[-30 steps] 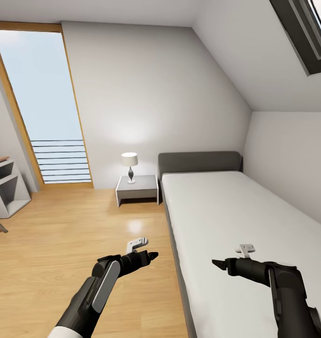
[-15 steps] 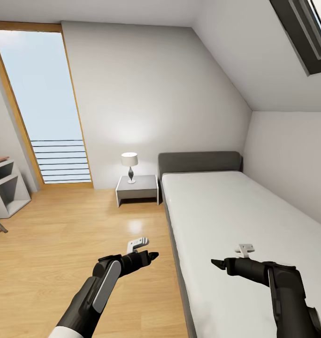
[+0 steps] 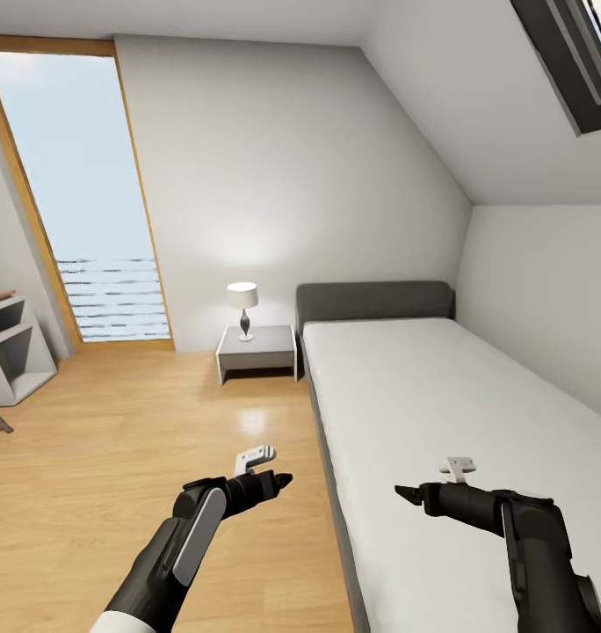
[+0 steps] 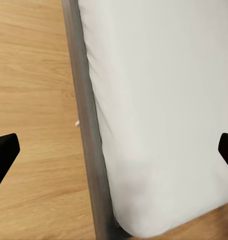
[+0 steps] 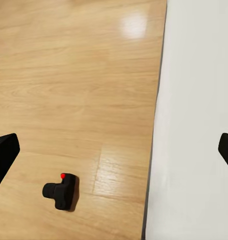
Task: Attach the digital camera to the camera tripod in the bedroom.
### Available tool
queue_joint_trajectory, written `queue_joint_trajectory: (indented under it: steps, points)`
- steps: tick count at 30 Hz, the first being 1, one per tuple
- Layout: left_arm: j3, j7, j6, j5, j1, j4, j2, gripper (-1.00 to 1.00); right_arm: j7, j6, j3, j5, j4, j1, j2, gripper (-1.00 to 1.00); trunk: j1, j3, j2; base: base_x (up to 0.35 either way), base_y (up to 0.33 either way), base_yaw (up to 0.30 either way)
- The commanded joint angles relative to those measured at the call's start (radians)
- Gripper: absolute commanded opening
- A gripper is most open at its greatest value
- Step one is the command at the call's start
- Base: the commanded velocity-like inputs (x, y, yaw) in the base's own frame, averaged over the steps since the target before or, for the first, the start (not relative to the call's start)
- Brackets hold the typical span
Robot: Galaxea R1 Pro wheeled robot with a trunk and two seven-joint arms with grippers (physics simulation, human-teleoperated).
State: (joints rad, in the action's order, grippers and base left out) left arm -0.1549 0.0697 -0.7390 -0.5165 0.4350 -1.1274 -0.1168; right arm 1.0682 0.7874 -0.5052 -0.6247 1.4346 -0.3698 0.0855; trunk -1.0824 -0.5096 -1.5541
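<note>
Both arms reach forward low, the left claw (image 3: pixel 281 480) over the wood floor (image 3: pixel 116 440) and the right claw (image 3: pixel 404 493) over the bed (image 3: pixel 406 387), each spread wide and holding nothing. The digital camera (image 5: pixel 61 191) lies on the floor just beside the bed's edge in the right wrist view. Farther off stand the nightstand (image 3: pixel 257 352) with its lamp (image 3: pixel 242 309) and the tall window (image 3: pixel 81 193).
</note>
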Motion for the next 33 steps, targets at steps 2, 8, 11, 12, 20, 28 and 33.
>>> queue_joint_trajectory:
  steps: [2,8,11,12,20,28,33]
  points:
    - [0.003,0.009,-0.005,-0.009,0.001,0.0,0.002,1.0,0.011,0.004,-0.003,-0.008,0.001,-0.001,0.002,1.0,-0.008,-0.007,-0.015,0.0,0.0,0.0]
    - [0.025,0.01,-0.007,-0.023,0.001,0.002,0.005,1.0,0.012,0.004,-0.002,-0.007,0.001,-0.001,0.006,1.0,-0.031,-0.026,-0.057,0.0,0.0,0.0]
    - [0.046,0.01,-0.008,-0.032,0.001,0.005,0.006,1.0,0.012,0.004,-0.001,-0.008,0.001,-0.001,0.006,1.0,-0.042,-0.036,-0.078,0.0,0.0,0.0]
    - [0.053,0.01,-0.008,-0.034,0.001,0.005,0.006,1.0,0.012,0.004,-0.002,-0.008,0.001,-0.001,0.006,1.0,-0.046,-0.039,-0.085,0.0,0.0,0.0]
    - [0.116,0.012,-0.008,-0.041,0.001,0.018,0.019,1.0,0.013,0.005,-0.001,-0.007,0.001,-0.001,0.006,1.0,-0.077,-0.064,-0.141,0.0,0.0,0.0]
    - [0.187,0.192,-0.003,-0.034,0.001,0.051,0.024,1.0,0.182,0.049,-0.002,0.023,0.019,-0.001,-0.003,1.0,-0.107,-0.089,-0.197,0.0,0.0,0.0]
    - [0.186,0.315,0.0,-0.042,0.001,0.058,0.023,1.0,0.296,0.136,0.001,0.072,0.022,-0.001,-0.013,1.0,-0.127,-0.105,-0.232,0.0,0.0,0.0]
